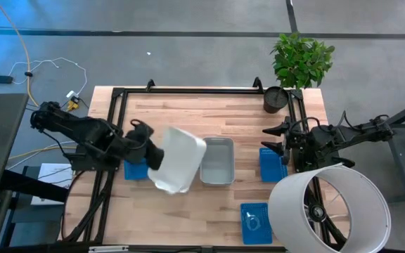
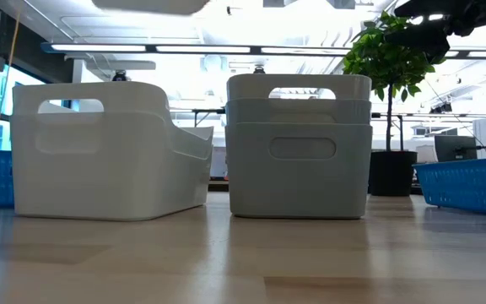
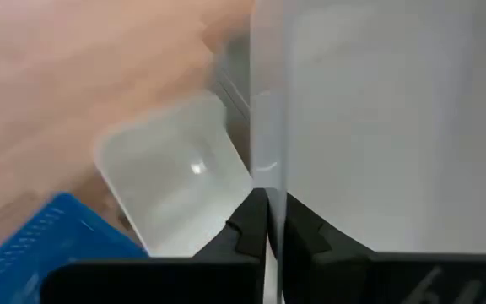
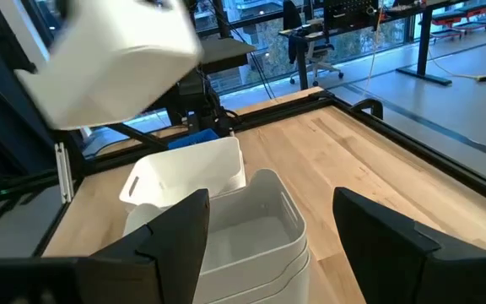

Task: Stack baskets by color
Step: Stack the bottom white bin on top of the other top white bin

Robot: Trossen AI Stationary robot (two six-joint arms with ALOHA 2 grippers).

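Left claw (image 1: 153, 156) clenched on rim of white basket (image 1: 178, 159), held tilted above second white basket (image 4: 188, 181) on bench (image 1: 188, 211), left of grey stack (image 1: 217, 161). Right claw (image 1: 278, 140) released, waiting right. Risk: thin rim grip slips; tilt jams nesting.

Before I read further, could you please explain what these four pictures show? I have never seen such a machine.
It is a robot with two dark arms at a wooden table. One picture looks down from above, one looks level across the tabletop, and two come from cameras on the wrists. The left gripper is shut on the wall of a white basket, held in the air above another white basket on the table. Beside that stands a stack of grey baskets. Blue baskets lie around. The right gripper waits open at the table's right side, empty.
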